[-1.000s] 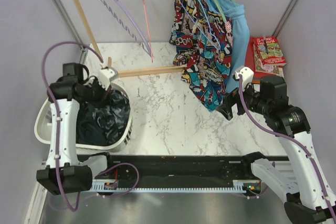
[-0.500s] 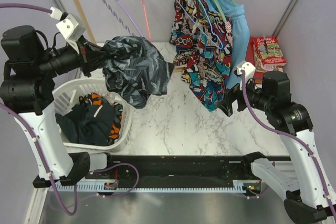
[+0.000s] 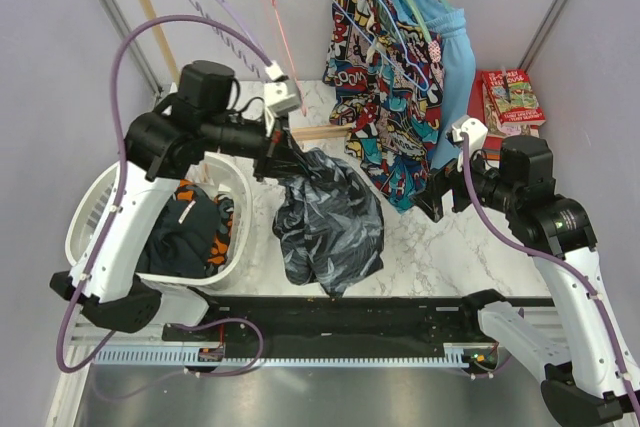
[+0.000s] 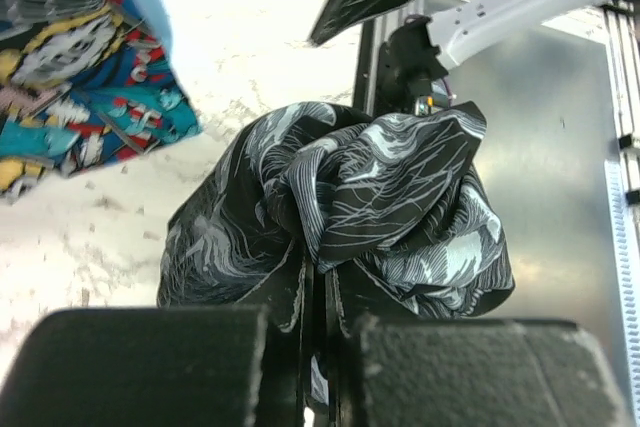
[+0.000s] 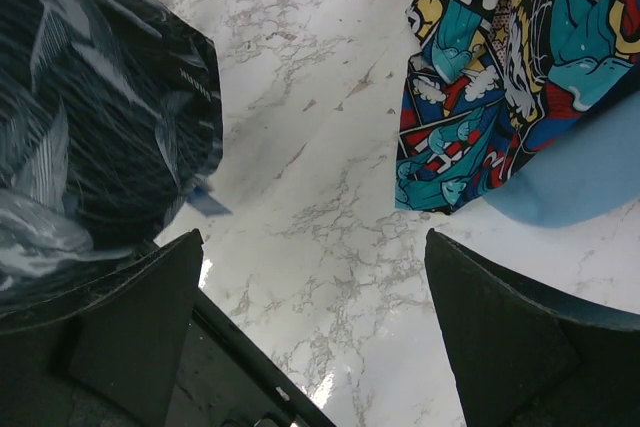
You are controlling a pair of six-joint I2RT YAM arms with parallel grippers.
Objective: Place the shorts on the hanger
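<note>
— Top external, far left: white basket (image 3: 88, 215) on the table (image 3: 420, 247), holding a dark garment (image 3: 185, 237) with orange patches.
— Anything under it?
— Cannot tell; heaped, lower layers hidden.
— Left claw (image 3: 272, 162)?
— Clamped on the shorts (image 3: 330, 222), bunched, hanging just right of the basket over the table. Unclear whether the lower end touches the marble.
— Hanger (image 3: 400, 32)?
— Up on the rail, thin and pale against the comic-print garment (image 3: 375, 117); outline hard to trace.
— Right claw (image 3: 432, 209)?
— Spread wide, holding nothing, close to the light-blue garment (image 3: 455, 57). Fingers partly cut off in the right wrist view.
</note>
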